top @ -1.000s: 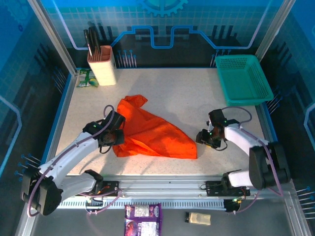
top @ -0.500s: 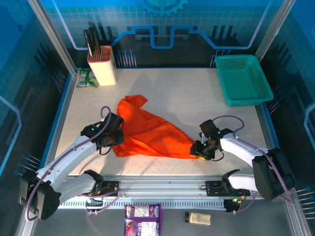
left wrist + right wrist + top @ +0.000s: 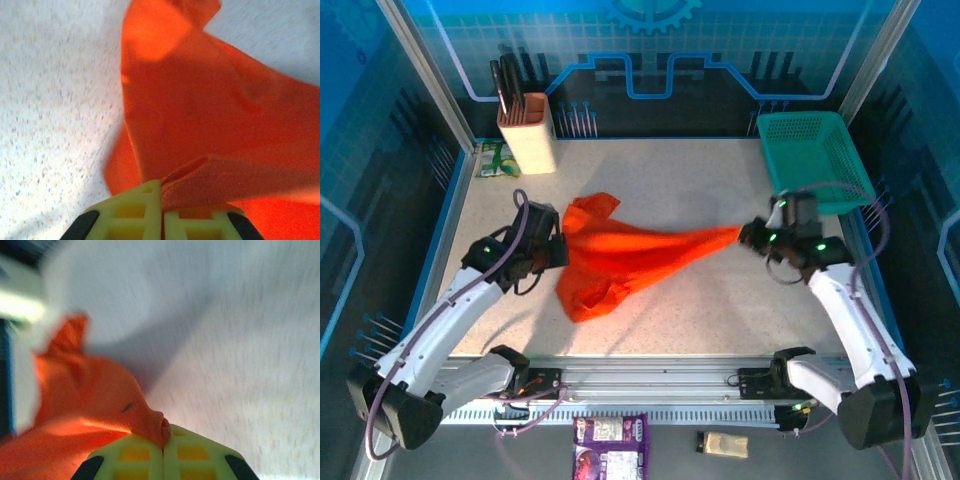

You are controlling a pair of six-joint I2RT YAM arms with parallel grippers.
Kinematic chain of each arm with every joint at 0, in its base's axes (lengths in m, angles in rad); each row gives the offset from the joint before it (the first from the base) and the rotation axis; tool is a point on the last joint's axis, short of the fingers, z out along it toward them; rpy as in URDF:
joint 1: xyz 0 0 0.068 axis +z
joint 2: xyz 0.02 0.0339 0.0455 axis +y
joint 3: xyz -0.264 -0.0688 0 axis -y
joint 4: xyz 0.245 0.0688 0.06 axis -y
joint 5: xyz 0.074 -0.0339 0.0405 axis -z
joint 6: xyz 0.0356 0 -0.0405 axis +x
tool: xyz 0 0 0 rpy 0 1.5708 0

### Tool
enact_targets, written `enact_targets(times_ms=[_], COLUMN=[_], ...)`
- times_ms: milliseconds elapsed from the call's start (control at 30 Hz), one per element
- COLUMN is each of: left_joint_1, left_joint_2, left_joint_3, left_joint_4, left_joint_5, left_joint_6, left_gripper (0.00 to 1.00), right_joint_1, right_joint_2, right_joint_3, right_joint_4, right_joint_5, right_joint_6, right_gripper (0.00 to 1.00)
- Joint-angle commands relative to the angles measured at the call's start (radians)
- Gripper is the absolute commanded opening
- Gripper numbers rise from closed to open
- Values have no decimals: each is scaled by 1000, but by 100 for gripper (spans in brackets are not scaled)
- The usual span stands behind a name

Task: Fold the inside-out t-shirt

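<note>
The bright orange inside-out t-shirt hangs stretched above the middle of the table between both grippers, part of it drooping toward the front. My left gripper is shut on its left edge; in the left wrist view a fold of orange cloth is pinched between the yellow fingers. My right gripper is shut on the shirt's right corner, lifted toward the back right. In the right wrist view the cloth tip sits clamped between the yellow fingers.
A teal mesh basket stands at the back right, close behind the right gripper. A beige knife block and a green packet sit at the back left. Bare speckled table lies in front.
The right gripper reached the shirt's front right corner, closed on it and pulled it up and back toward the basket. The left gripper lifted its edge slightly back. The shirt is now stretched.
</note>
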State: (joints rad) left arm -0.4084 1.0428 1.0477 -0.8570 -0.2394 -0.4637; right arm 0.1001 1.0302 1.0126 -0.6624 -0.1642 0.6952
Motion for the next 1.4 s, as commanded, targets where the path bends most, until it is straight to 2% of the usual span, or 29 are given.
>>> enact_targets(times_ms=[0, 200, 300, 400, 500, 700, 800, 967, 1167, 1267, 1367], left_joint_1=[16, 43, 63, 80, 96, 181, 198, 200, 200, 201, 200], left_joint_2=[42, 172, 238, 283, 324, 423, 458, 502, 426, 387, 376], left_joint_3=[120, 339, 439, 517, 637, 1085, 1204, 1181, 1042, 1029, 1064], left_joint_4=[-26, -15, -19, -25, -64, -195, -201, -167, 9, 71, 76], left_joint_5=[-2, 11, 37, 76, 93, 40, 58, 186, 287, 303, 274], left_joint_6=[95, 208, 254, 291, 338, 423, 433, 375, 319, 316, 327], left_gripper=[10, 11, 7, 1, 0, 0, 0, 0, 0, 0, 0], right_joint_1=[-100, -187, -189, -189, -189, -194, -202, -272, -287, -287, -286], right_joint_2=[-12, 103, 147, 161, 173, 196, 186, 151, 89, 67, 68], right_joint_3=[270, 755, 867, 865, 829, 798, 825, 962, 1090, 1118, 1136], right_joint_4=[-123, -226, -236, -216, -198, -144, -138, -175, -161, -144, -151], right_joint_5=[41, 28, 18, -9, -41, -108, -68, 73, 214, 229, 200], right_joint_6=[-117, -191, -188, -171, -164, -141, -146, -189, -260, -274, -273], right_gripper=[0, 0, 0, 0, 0, 0, 0, 0, 0, 0, 0])
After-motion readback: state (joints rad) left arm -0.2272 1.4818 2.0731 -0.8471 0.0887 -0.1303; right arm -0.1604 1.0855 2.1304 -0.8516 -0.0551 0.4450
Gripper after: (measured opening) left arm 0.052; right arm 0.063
